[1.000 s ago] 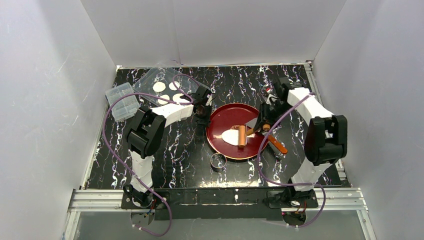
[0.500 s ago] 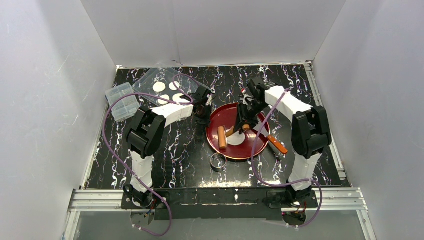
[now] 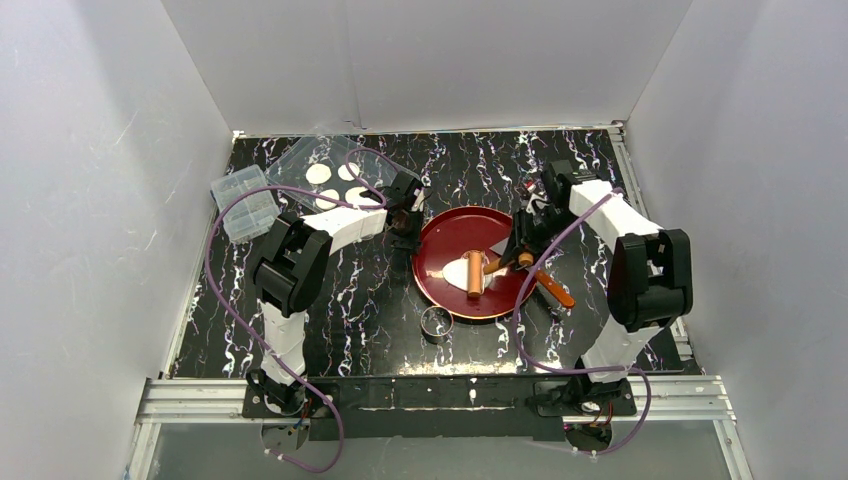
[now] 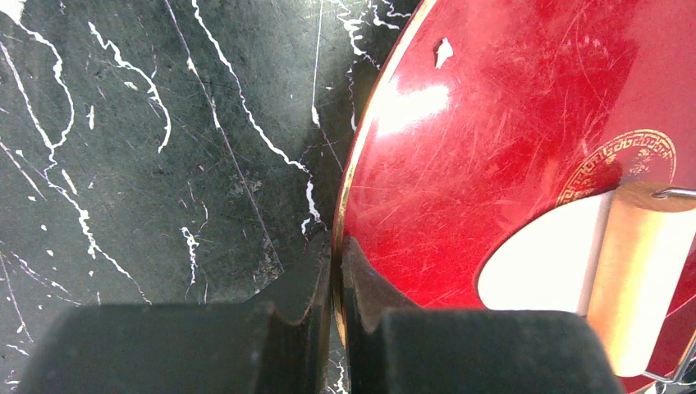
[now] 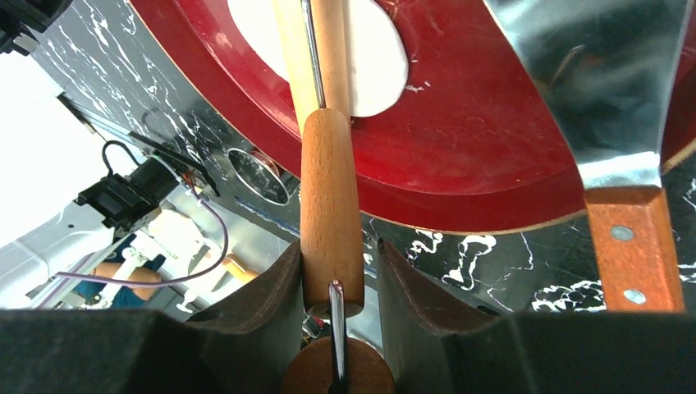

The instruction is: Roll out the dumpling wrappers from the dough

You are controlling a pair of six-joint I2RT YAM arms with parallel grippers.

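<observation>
Dough (image 3: 457, 272) lies flattened mid-frame on the red plate (image 3: 455, 228), under the rolling pin (image 3: 474, 273). My right jaws clamp the pin's handle (image 5: 331, 205); my left jaws pinch the plate's left rim. Dumpling wrappers (image 3: 318, 173) sit upper left.

black marble-look table (image 3: 350, 300) with white veins, glossy red plate (image 3: 445, 232) with thin gold rim and a gold key-pattern medallion, plain white dough (image 3: 457, 271), pale cream dumpling wrappers (image 3: 319, 173), tan wood roller (image 3: 475, 274), scraper (image 3: 553, 287) with silver blade, reddish-brown handle
</observation>
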